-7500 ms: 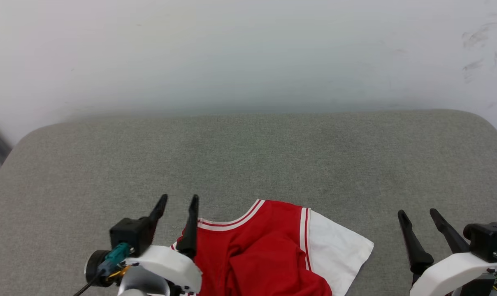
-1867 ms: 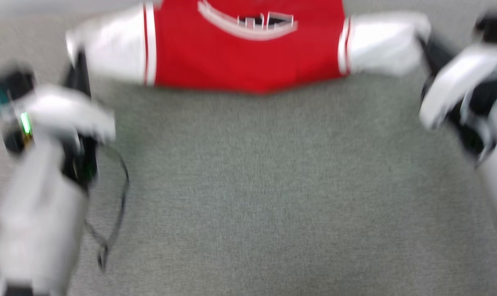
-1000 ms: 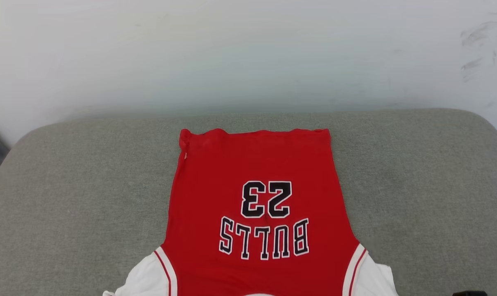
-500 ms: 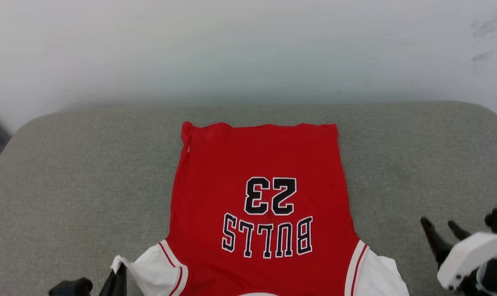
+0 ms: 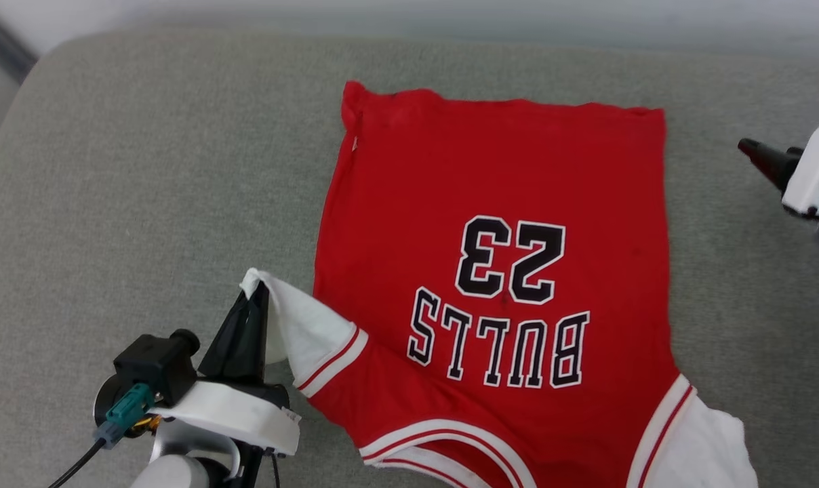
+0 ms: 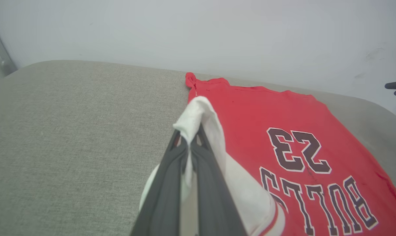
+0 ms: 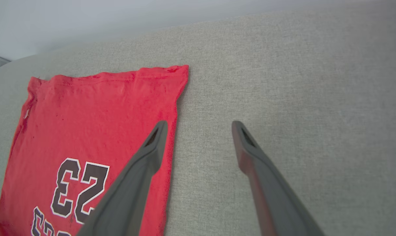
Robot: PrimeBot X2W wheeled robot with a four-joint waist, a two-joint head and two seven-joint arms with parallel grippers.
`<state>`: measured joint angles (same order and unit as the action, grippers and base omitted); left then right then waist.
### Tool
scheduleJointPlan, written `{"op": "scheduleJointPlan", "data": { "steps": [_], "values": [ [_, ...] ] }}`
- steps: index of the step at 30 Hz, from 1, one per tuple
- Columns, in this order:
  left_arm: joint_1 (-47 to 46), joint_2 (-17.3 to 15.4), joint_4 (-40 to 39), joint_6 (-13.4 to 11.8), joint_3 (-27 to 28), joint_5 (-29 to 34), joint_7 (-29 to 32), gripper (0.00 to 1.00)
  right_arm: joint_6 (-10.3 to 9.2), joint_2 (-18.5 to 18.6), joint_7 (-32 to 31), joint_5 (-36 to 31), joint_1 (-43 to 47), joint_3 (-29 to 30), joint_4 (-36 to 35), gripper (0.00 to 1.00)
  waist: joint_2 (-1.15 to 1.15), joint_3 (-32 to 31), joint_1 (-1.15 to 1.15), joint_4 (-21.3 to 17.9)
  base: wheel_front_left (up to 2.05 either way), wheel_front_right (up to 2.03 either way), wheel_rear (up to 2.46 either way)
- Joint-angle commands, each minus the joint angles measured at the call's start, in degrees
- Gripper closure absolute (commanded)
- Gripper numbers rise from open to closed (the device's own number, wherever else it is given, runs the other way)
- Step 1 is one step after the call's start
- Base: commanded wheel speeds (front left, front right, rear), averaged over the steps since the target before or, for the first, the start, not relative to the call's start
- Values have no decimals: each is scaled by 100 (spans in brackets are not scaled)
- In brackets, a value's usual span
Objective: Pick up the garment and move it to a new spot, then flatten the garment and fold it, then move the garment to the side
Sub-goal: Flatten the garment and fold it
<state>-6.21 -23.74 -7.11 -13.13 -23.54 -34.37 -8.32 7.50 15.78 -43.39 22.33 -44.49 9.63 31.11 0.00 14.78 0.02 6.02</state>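
just one garment (image 5: pixel 497 203) — two claws (image 5: pixel 255 298) (image 7: pixel 200 126)

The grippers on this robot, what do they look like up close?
Each has two long, dark grey fingers tapering to narrow tips, hollowed near the ends. The left gripper sits on a black block and a white moulded shell, with a teal connector feeding a black cable. The right gripper has a matching shell with small dark holes.
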Motion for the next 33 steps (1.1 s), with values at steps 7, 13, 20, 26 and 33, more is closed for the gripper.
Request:
{"op": "scheduleJointPlan", "data": {
  "steps": [7,13,20,26,33],
  "values": [
    [-643,260,107,242,-203,108,-178,100,-3,21,-777,-550,-1336,435,750,0,0,1158,-2,814,0,0,0],
    [-993,455,298,413,-339,144,-302,100,-3,-82,-1056,-912,-1780,609,1101,0,0,1502,-2,1031,0,0,0],
    [-1154,570,542,530,-423,145,-402,100,-7,-176,-1561,-1322,-1506,758,1704,60,0,1581,-2,1088,0,0,0],
    [-1138,597,760,578,-446,87,-450,100,-5,-77,-1421,-1475,-1551,672,1558,100,0,1381,-2,1093,0,0,0],
    [-778,501,1007,492,-377,-34,-418,100,-5,305,-1218,-1322,-1524,62,1093,100,0,735,-2,896,0,0,0]
  ]
}}
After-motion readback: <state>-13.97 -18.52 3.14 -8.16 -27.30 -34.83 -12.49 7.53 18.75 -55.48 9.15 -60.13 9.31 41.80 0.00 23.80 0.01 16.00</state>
